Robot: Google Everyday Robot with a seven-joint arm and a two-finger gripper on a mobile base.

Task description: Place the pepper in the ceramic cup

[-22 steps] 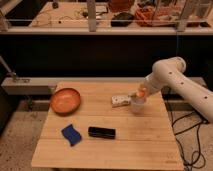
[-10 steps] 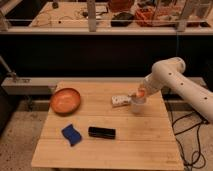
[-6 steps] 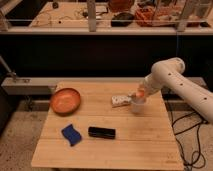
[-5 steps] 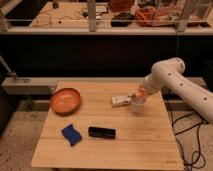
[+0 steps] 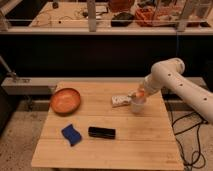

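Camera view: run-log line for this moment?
gripper: above ceramic cup | pepper: at gripper, over cup rim | ceramic cup: upright on table, beside white box | status: pepper not yet in cup

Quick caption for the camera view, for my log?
Gripper and pepper just above the cup at the table's right; bowl at the left.
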